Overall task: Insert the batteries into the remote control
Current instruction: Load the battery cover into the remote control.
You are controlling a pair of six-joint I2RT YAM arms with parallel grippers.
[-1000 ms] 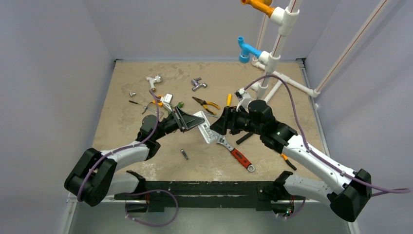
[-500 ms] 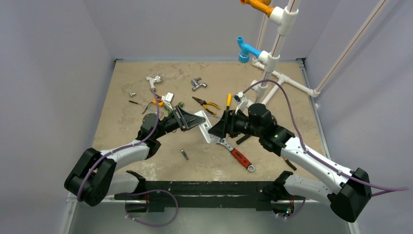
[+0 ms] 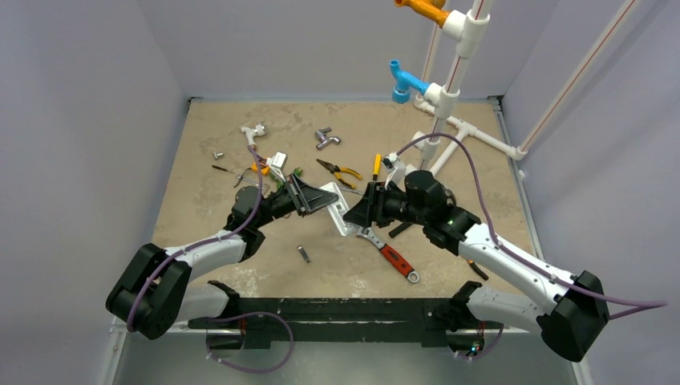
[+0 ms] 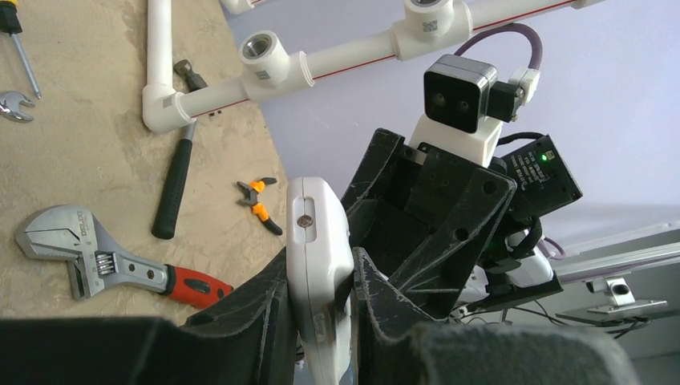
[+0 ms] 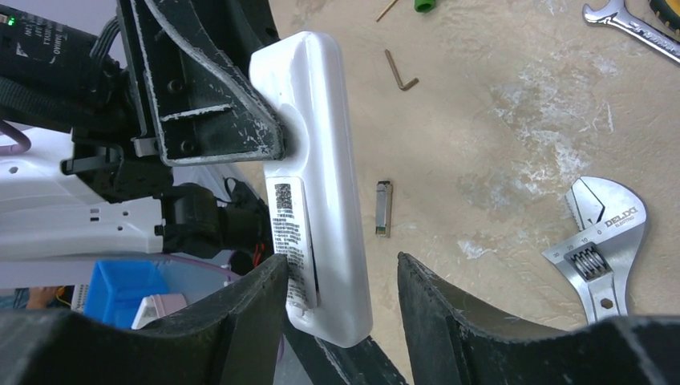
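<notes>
One remote control (image 3: 337, 208) hangs above the surface (image 3: 200, 184), clamped in the left pincer (image 3: 314, 200). The right pincer (image 3: 354, 215) has its jaws apart around the remote's free end. A red-handled wrench (image 3: 393, 255) and a small metal piece (image 3: 304, 254) lie beneath.

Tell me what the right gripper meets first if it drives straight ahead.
The remote control: its end sits between the right gripper's open jaws. Just behind it, probably the left gripper that holds it.

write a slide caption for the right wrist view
Left gripper holds the white remote control while the right gripper's open fingers straddle its near end.
</notes>
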